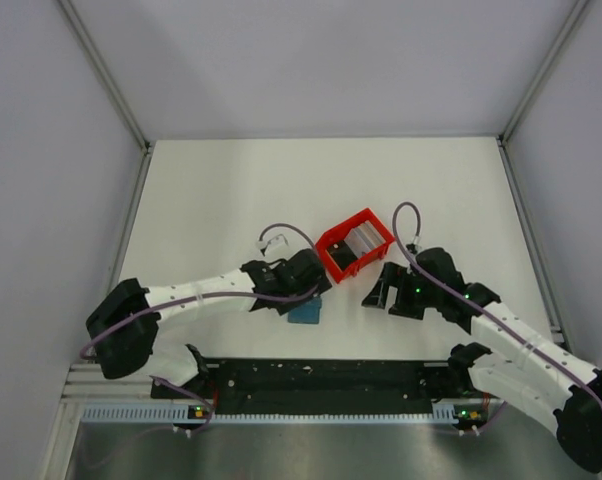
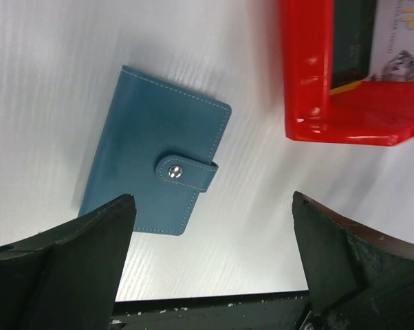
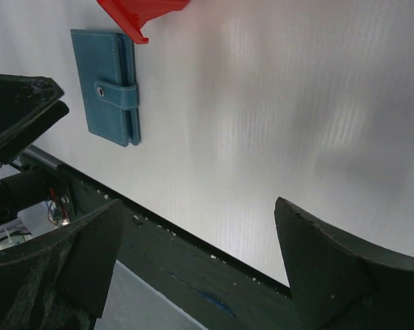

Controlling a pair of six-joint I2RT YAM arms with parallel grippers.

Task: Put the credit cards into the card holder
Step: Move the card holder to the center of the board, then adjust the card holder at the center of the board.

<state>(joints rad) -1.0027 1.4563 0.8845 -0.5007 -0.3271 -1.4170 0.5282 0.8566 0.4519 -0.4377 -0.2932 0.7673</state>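
Grip plan: snap tab first, cards after.
Small teal stitched folding card holder (image 2: 145, 158) lies flat, snapped shut on white table (image 2: 49, 62), just ahead of my left gripper (image 2: 214, 206), fingers wide, empty; right gripper (image 3: 200, 213) same. Looks light, soft, slidey: pinch snap tab (image 2: 186, 172). Thin, probably stiff silvery credit cards (image 1: 364, 240) sit in red plastic box tray (image 2: 303, 69).

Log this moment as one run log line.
card holder: closed, snapped, on table | credit cards: in red tray | left gripper: open, near card holder | right gripper: open, empty
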